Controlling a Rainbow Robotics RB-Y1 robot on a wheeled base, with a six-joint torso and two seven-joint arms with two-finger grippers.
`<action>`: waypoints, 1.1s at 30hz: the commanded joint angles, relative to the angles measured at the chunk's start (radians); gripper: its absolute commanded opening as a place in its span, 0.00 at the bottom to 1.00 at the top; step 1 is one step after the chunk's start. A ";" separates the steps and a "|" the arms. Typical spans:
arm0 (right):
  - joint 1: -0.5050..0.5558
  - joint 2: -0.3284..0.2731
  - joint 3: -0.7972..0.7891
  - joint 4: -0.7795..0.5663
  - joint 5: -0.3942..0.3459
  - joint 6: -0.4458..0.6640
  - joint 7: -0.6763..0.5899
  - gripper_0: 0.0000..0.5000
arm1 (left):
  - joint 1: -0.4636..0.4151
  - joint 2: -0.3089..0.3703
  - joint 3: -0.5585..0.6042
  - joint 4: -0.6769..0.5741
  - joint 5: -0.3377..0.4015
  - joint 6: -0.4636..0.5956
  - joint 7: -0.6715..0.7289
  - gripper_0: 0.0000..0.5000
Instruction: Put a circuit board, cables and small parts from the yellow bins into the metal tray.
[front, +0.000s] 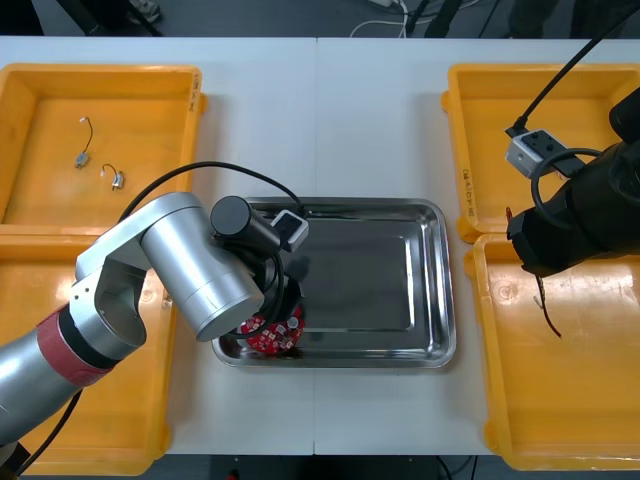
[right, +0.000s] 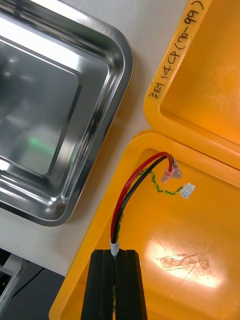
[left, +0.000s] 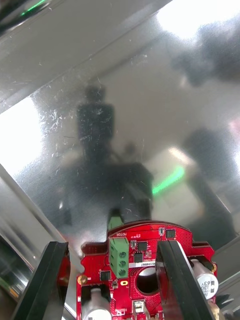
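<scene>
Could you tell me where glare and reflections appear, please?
Left wrist view: the metal tray mirrors the left pincer darkly, with white glare, beyond the circuit board. Right wrist view: sheen in the yellow bin near the right pincer, shut on a cable.

Silver cylindrical left arm (front: 185, 262), maroon band (front: 72, 345), black right wrist (front: 580, 215) — trailing black cable (front: 560, 82), flat black fingers (right: 102, 285).

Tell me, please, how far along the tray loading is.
Just begun: the circuit board is in the near left corner of the metal tray, at the left end effector; release is unclear. In hand: the right end effector is shut on a red and black cable above the near right bin. Left: carrying that cable to the tray, then the small metal parts lying in the far left bin.
</scene>
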 joint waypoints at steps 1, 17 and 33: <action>-0.035 -0.034 0.013 -0.028 0.004 0.004 0.061 0.00 | -0.040 0.007 -0.007 -0.018 -0.003 -0.008 0.095 1.00; -0.113 0.046 0.161 -0.029 0.039 0.004 0.074 0.00 | -0.077 0.051 0.212 -0.149 0.132 0.263 0.108 1.00; -0.182 0.175 0.408 -0.029 0.208 -0.009 0.118 0.00 | -0.078 0.179 0.455 -0.147 0.237 0.335 0.105 1.00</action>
